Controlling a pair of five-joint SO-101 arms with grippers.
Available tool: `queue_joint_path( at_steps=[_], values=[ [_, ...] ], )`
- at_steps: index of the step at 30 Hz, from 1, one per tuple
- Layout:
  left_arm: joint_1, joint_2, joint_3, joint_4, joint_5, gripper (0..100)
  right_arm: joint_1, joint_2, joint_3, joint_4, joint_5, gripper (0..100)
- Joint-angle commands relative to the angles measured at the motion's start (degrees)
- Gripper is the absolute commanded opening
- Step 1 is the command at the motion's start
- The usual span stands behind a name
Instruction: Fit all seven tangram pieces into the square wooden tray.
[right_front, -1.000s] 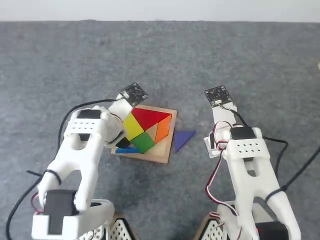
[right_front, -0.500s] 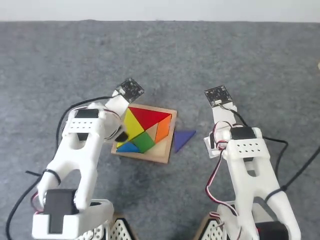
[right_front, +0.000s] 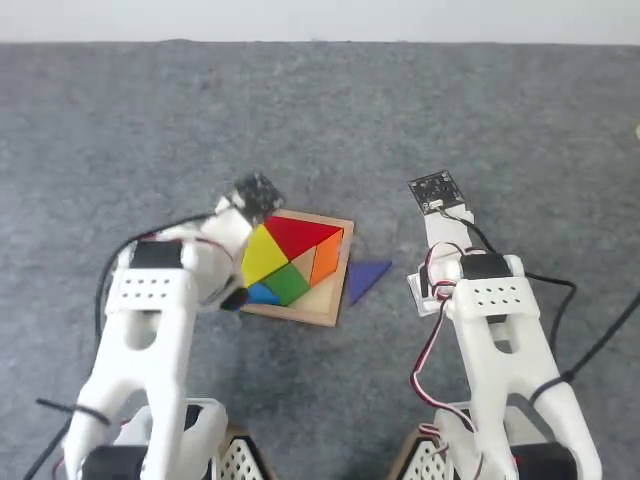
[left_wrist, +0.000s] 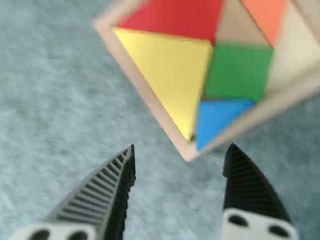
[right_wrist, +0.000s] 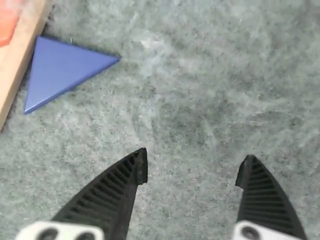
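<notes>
The square wooden tray (right_front: 322, 297) holds a red (right_front: 300, 235), yellow (right_front: 262, 255), green (right_front: 288, 282), orange (right_front: 325, 262) and blue piece (right_front: 263, 294). In the left wrist view the yellow piece (left_wrist: 170, 70), green piece (left_wrist: 239, 72) and blue piece (left_wrist: 217, 115) lie flat inside the tray. My left gripper (left_wrist: 180, 150) is open, just off the tray's corner (left_wrist: 189, 152) beside the blue piece. A purple triangle (right_front: 366, 279) lies on the carpet right of the tray. My right gripper (right_wrist: 195, 160) hangs open over bare carpet, short of the purple triangle (right_wrist: 57, 67).
Grey carpet covers the table all round. The tray's rim (right_wrist: 20, 55) runs close beside the purple triangle. The left arm (right_front: 150, 290) stands left of the tray and the right arm (right_front: 490, 300) to its right.
My left arm has risen a little by the tray's left corner. The blue piece now lies free in the tray. The right arm has kept still.
</notes>
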Motion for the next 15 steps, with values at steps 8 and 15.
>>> queue_joint_path(
  at_steps=[8,15],
  values=[
    [-0.79,1.14,6.37,-9.85,-2.02,28,-0.57,-2.15,-0.26,-0.48,-0.79,29.6],
    [-0.79,12.40,0.92,-13.10,-0.97,28,-0.57,-2.15,-0.26,-0.48,-0.79,29.6]
  ],
)
